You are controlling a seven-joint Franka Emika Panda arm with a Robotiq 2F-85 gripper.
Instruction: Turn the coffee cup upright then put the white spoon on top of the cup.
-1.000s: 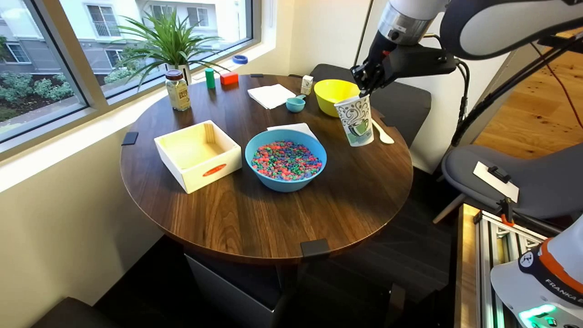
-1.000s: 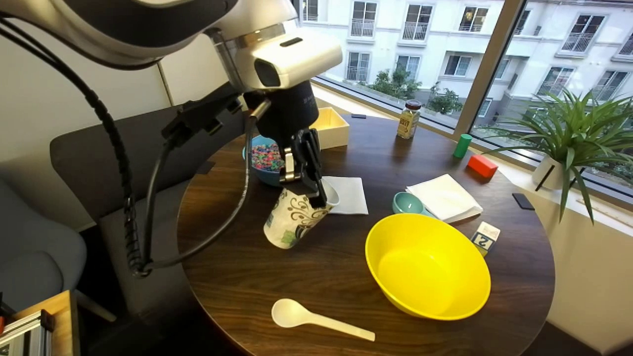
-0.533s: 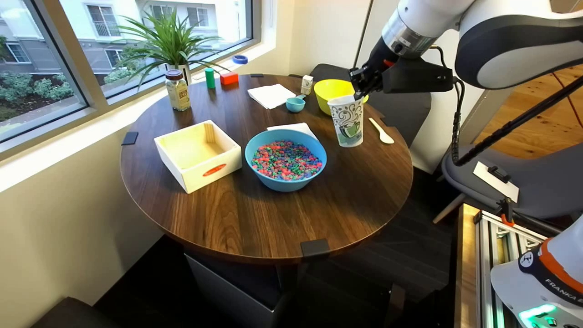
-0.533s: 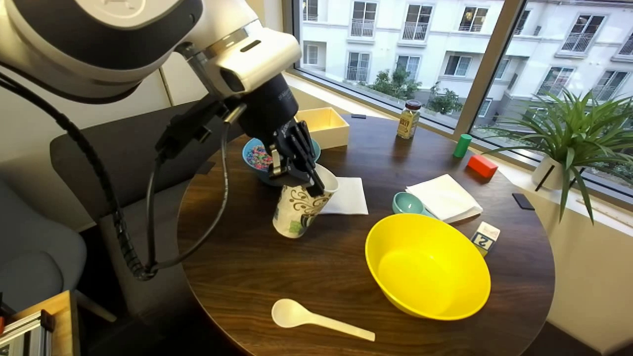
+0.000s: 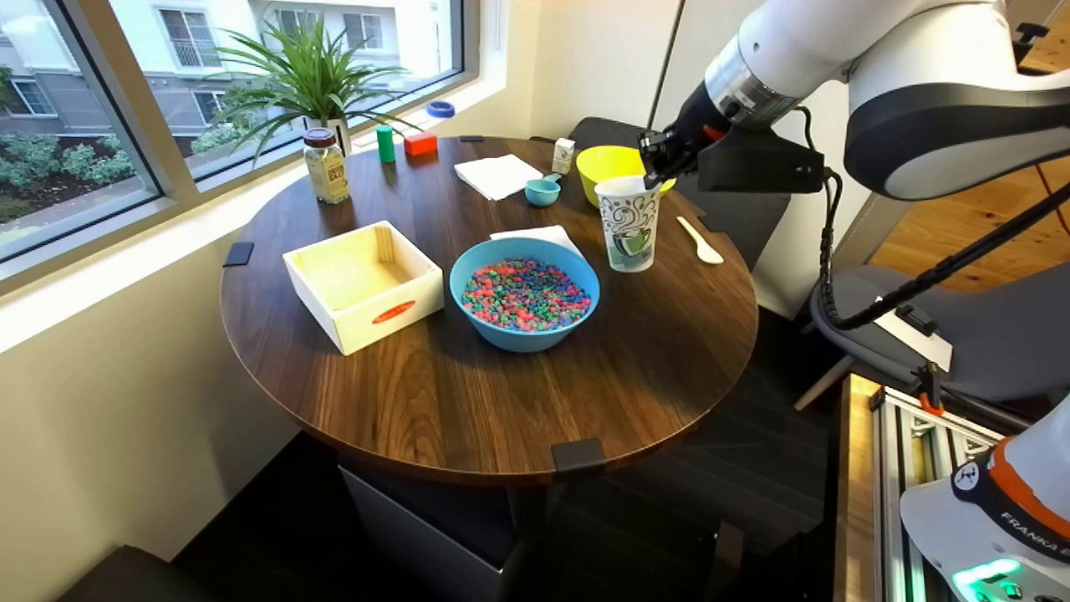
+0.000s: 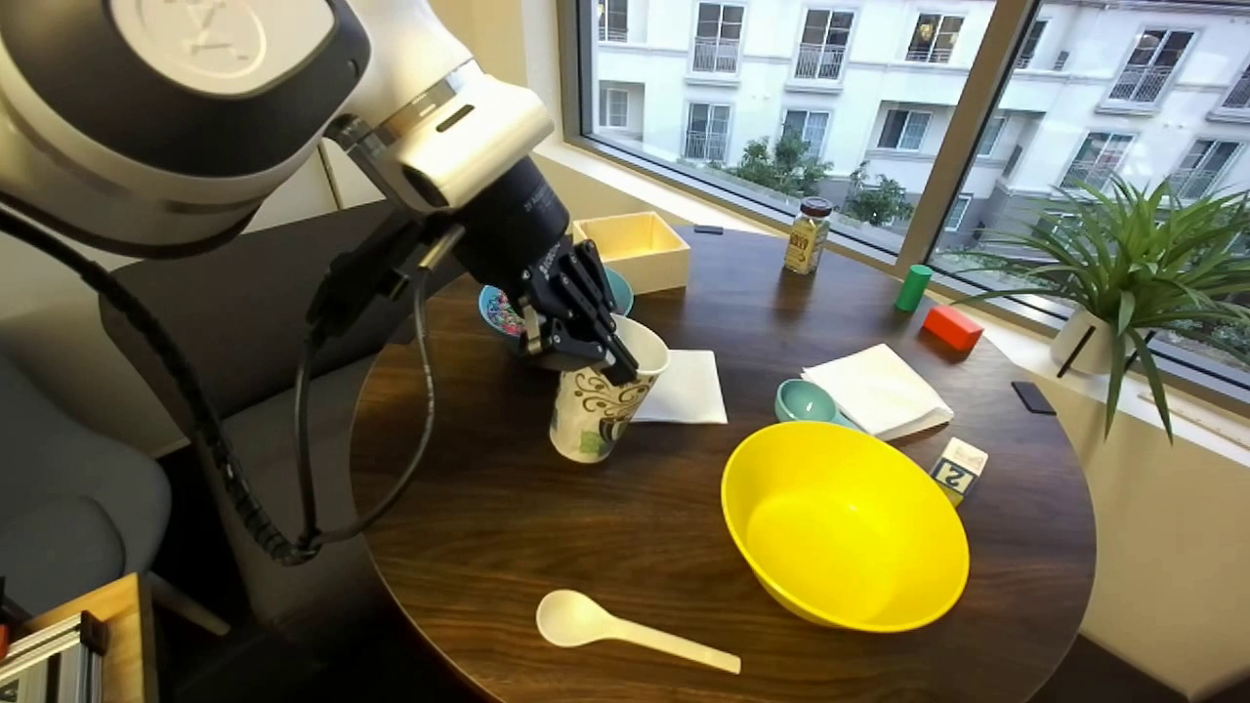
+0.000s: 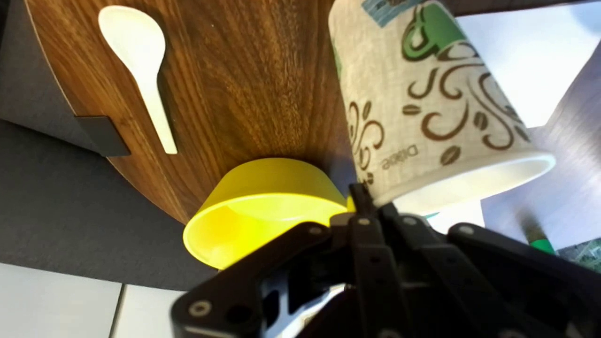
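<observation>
The coffee cup, a white paper cup with brown swirls and a green print, shows in both exterior views (image 5: 629, 234) (image 6: 596, 415) and in the wrist view (image 7: 418, 89). Its mouth faces up and it leans slightly. I cannot tell whether its base touches the table. My gripper (image 5: 654, 181) is shut on the cup's rim, one finger outside the wall and one inside; it also shows at the rim in an exterior view (image 6: 625, 369) and the wrist view (image 7: 374, 203). The white spoon (image 6: 569, 619) lies on the table beside the yellow bowl, also in the wrist view (image 7: 136, 44).
The yellow bowl (image 6: 840, 547) stands near the cup and spoon. The blue bowl (image 5: 522, 339) of colourful bits and a wooden box (image 5: 389, 313) stand on the cup's other side. White napkins (image 6: 684, 386), a teal scoop (image 6: 806, 402) and a letter block (image 6: 959, 469) lie around.
My gripper has swung the cup from a clear tilt to nearly upright, its base moving under the rim. The wrist has tipped over and the arm has lowered. The spoon has not moved.
</observation>
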